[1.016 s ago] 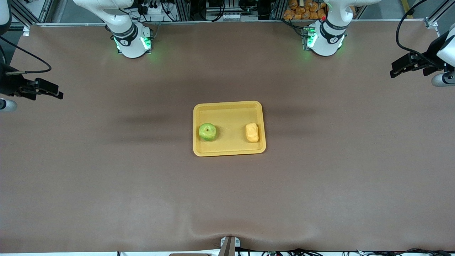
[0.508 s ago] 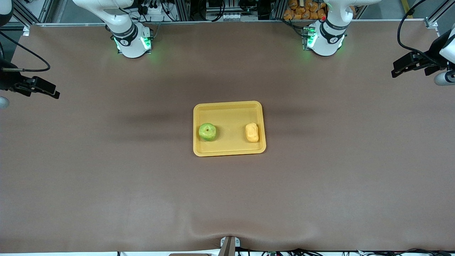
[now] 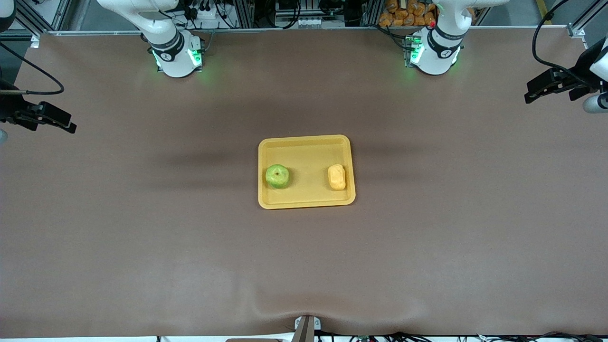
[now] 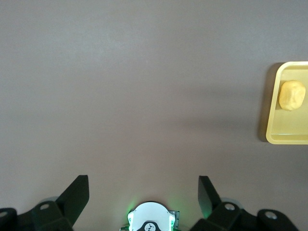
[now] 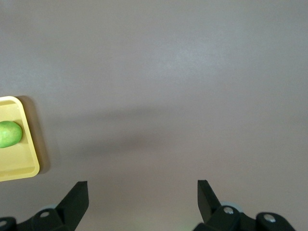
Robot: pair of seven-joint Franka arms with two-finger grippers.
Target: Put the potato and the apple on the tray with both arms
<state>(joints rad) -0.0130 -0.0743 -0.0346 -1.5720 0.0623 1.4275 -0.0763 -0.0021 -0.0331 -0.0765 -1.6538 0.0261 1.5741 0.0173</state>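
Left gripper (image 4: pixel 139 192): jaws spread wide, nothing between them. I read it up over bare table mat at the left arm's end; in the front view it sits at about 2 o'clock from the tray. Over the last second it has held still.

Right gripper (image 5: pixel 139 192): fingers parted, empty. Up over bare mat at the right arm's end, about 10 o'clock from the tray in the front view. It has slid outward, nearly to the edge of that view, so its exact pose is hard to judge there.

Potato (image 3: pixel 337 177): lying inside the tray, toward the left arm's end, close against the rim. Unmoved across the last second. Free of any gripper.

Apple (image 3: pixel 277 175): sitting inside the tray, toward the right arm's end, stem spot up. Unmoved. Free of any gripper.

Tray (image 3: pixel 304 141): flat on the brown table mat (image 3: pixel 304 266), mid-table, square to the edges; no shift.

Change noted: only the right arm has moved, retreating from the tray with open jaws.

Reading for the task: both items rest on the tray and both arms are clear, so I judge the placing done and the right arm heading to park.
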